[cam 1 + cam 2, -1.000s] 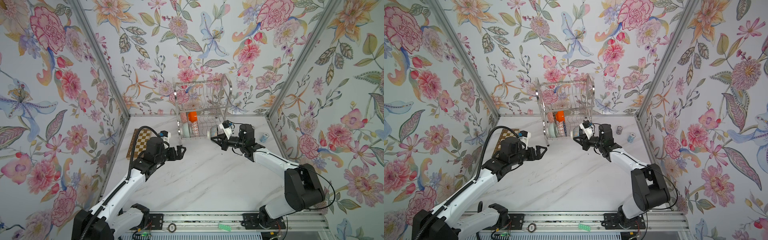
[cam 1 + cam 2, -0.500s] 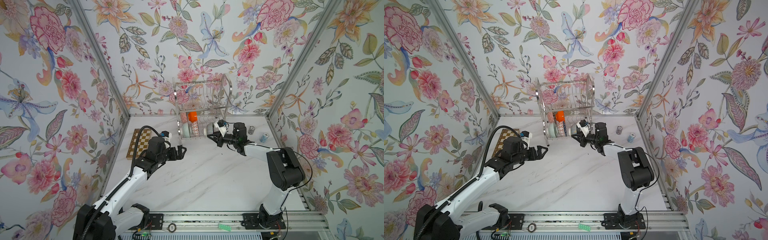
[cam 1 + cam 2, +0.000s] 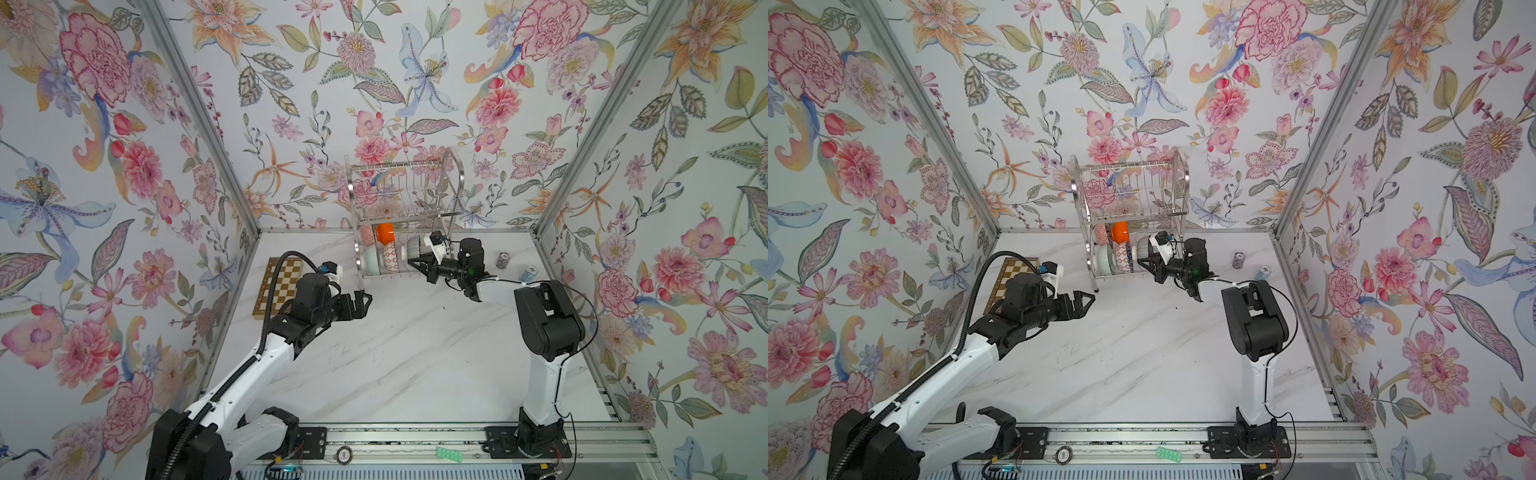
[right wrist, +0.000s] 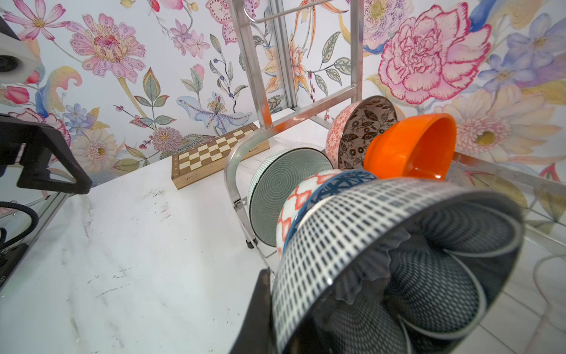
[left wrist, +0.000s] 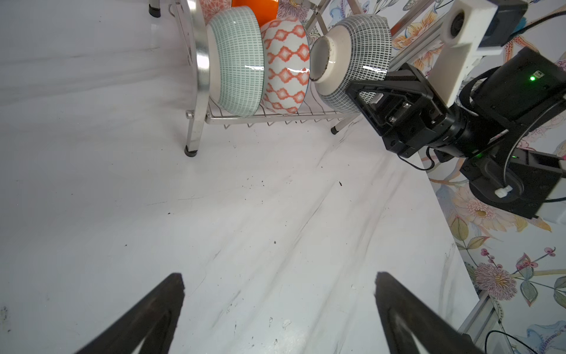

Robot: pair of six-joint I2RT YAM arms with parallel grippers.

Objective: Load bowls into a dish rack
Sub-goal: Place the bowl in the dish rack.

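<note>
While the chessboard (image 3: 279,286) lies far left, the left gripper (image 3: 1087,305) hovers over the marble table (image 3: 415,353), fingers apart, holding nothing. Right of it, the dish rack (image 3: 457,168) holds the mint bowl (image 5: 237,61) and lattice bowl (image 5: 286,67) on edge on its lower shelf, the floral bowl (image 4: 364,125) and orange bowl (image 4: 410,147) farther back. Rightmost, the right gripper (image 3: 417,264) is clamped on the rim of the navy bowl (image 5: 355,58), on edge just beside the lattice bowl; whether it touches the wires I cannot tell. Seating it well probably means lowering the rim into a slot, parallel to its neighbour, and letting go only once the wires bear it.
</note>
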